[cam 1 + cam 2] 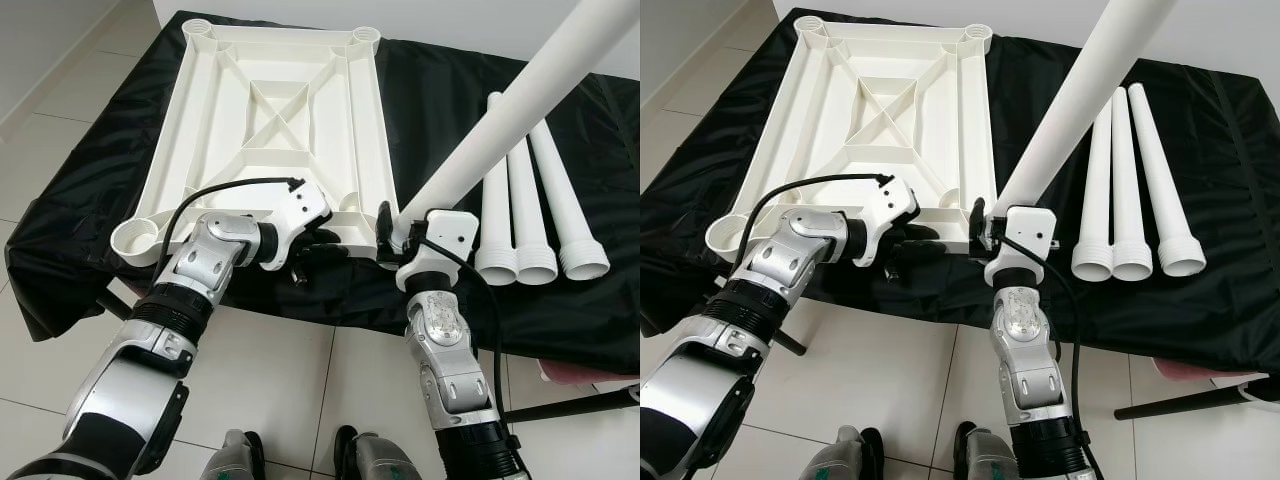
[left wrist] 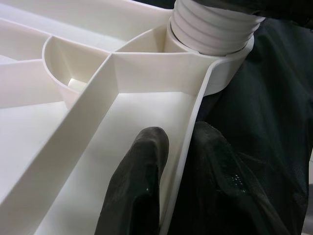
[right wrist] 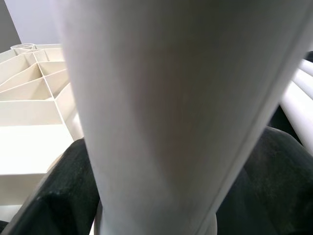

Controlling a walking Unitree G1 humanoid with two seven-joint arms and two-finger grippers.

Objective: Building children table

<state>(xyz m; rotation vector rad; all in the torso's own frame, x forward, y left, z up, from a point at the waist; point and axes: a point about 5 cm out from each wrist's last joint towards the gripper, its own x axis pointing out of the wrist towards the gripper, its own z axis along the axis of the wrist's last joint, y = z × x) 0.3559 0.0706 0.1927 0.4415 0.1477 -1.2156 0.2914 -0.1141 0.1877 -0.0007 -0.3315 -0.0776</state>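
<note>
3 white legs lay side by side on the black cloth at the right, threaded ends toward me, while a 4th leg stood tilted in my right gripper, rising up and away to the far right. My right fingers were clamped around its lower part — its threaded end sat in the near right corner socket of the upturned white tabletop. That tabletop lay ribs-up on the left half of the cloth, with a round socket at each corner. My left gripper pinched the tabletop's near rim just left of that socket — one black finger inside the wall, the other outside against the cloth. Pale floor tiles showed below.
</note>
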